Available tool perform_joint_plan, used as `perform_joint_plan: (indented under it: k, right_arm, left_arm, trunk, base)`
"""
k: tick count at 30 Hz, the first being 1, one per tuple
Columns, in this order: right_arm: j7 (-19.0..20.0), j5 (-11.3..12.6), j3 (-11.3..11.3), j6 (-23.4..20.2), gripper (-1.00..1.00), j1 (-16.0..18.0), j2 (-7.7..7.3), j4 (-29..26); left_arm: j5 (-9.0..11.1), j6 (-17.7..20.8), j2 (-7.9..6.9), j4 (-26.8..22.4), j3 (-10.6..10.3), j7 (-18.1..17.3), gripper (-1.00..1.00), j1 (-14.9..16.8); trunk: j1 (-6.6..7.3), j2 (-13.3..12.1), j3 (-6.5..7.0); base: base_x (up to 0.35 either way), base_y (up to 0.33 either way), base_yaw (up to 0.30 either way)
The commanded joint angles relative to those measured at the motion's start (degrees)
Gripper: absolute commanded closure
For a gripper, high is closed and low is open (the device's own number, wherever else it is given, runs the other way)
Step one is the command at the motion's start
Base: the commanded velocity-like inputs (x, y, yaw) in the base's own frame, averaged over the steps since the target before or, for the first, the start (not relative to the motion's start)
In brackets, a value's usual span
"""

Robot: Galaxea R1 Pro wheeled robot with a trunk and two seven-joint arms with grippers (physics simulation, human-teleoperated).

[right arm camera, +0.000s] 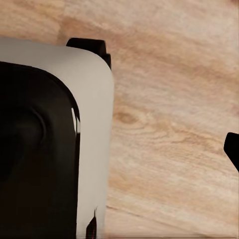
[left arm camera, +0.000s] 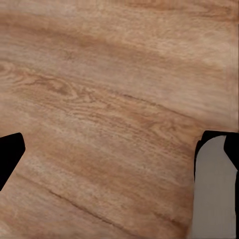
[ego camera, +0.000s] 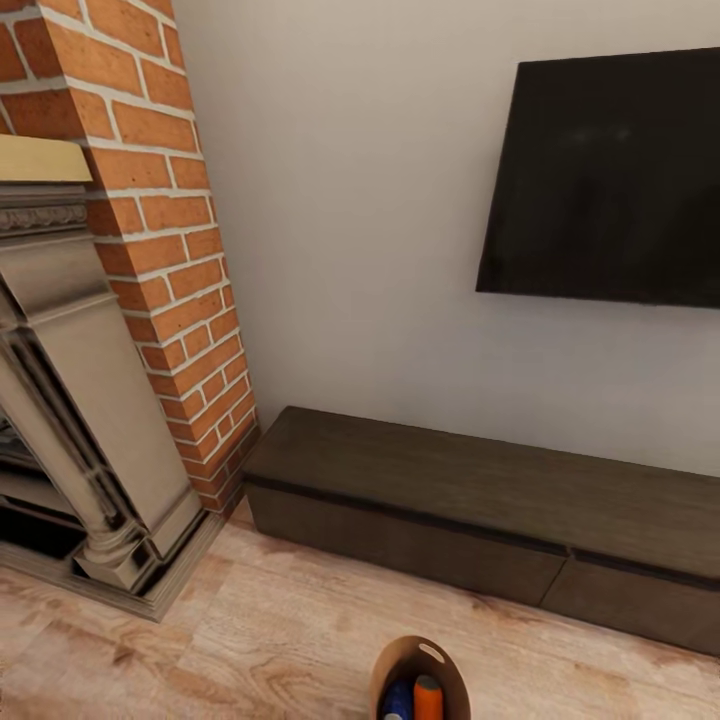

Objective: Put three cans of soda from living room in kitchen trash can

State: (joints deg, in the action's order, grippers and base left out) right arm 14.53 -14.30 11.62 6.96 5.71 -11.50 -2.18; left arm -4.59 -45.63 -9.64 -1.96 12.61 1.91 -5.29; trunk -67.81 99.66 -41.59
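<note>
So the head view is looking at a corner of the living room: wall TV (ego camera: 608,178) up around 2 o'clock, a long dark low cabinet (ego camera: 480,520) running from the middle out toward 4 o'clock along the white wall, and the red brick fireplace (ego camera: 170,260) with its grey carved surround taking up the 9 to 10 o'clock side. Light wood floor (ego camera: 250,640) across the bottom. Right down at 6 o'clock, cut off by the frame edge, is the trash can (ego camera: 400,665), brown inside with the oval handle slot showing near its rim at the top. Inside it you can see the tops of two soda cans side by side, a blue can (ego camera: 398,698) and an orange can (ego camera: 428,698) just next to it, both looking upright; whether a third can is in there, can't tell, the frame cuts it off. The left wrist view is basically floorboards with the left gripper's dark fingertips (left arm camera: 10,154) poking in at opposite edges, so the left gripper (left arm camera: 119,159) is spread wide apart with nothing between. In the right wrist view there's a big pale grey and black robot body part (right arm camera: 55,144) over the floor, and one dark fingertip (right arm camera: 233,147) at the edge; for the right gripper I honestly can't tell if it's apart or together.
</note>
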Motion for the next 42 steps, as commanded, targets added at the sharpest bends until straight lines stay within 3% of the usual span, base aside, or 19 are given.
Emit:
perform_joint_plan:
  k: [1, 5, 12, 19, 24, 36, 42]
  right_arm:
    - [-0.1, 0.2, 0.1, 0.4, -1.00, -0.1, 0.05, 0.1]
    - [-0.2, 0.6, 0.2, 0.7, -1.00, -0.1, 0.18, 0.3]
    - [-0.2, 1.0, 0.2, 0.8, -1.00, -0.2, 0.50, 0.9]
    - [-0.2, 1.1, 0.2, 0.9, -1.00, -0.2, 0.72, 1.3]
    - [-0.2, 1.1, 0.2, 0.9, -1.00, -0.2, 0.57, 1.5]
    - [-0.8, 1.1, 0.3, 4.7, -1.00, -1.3, 0.05, 3.4]
    - [-0.9, 1.2, 0.4, 6.8, -1.00, -4.0, -0.05, 3.9]
  left_arm:
    - [0.6, -0.1, 0.06, 0.0, 0.3, -1.6, -1.00, 0.0]
    - [0.7, 0.2, 0.16, 0.1, 0.9, -2.7, -1.00, -0.1]
    - [0.8, 4.7, 0.11, 0.1, 1.3, -3.4, -1.00, -0.1]
    - [1.9, 8.3, -1.54, 0.2, 1.3, -4.6, -1.00, 0.0]
    - [2.1, 10.9, -1.76, 0.2, 1.3, -4.8, -1.00, 0.0]
    - [2.1, 12.4, -1.64, 0.2, 1.1, -4.8, -1.00, 0.0]
    - [1.9, 12.6, -1.29, 0.1, 0.8, -4.8, -1.00, 0.0]
  trunk:
    - [0.23, -0.4, 0.09]
    - [1.11, -2.0, 0.46]
    - [2.64, -4.8, 1.09]
    - [4.18, -7.6, 1.73]
    - [5.28, -9.6, 2.18]
    - [7.91, -14.5, 3.27]
    - [9.23, -16.9, 3.82]
  base:
    - [0.000, 0.000, 0.000]
    - [0.000, 0.000, 0.000]
    - [0.000, 0.000, 0.000]
    - [0.000, 0.000, 0.000]
    - [0.000, 0.000, 0.000]
    - [0.000, 0.000, 0.000]
    - [0.000, 0.000, 0.000]
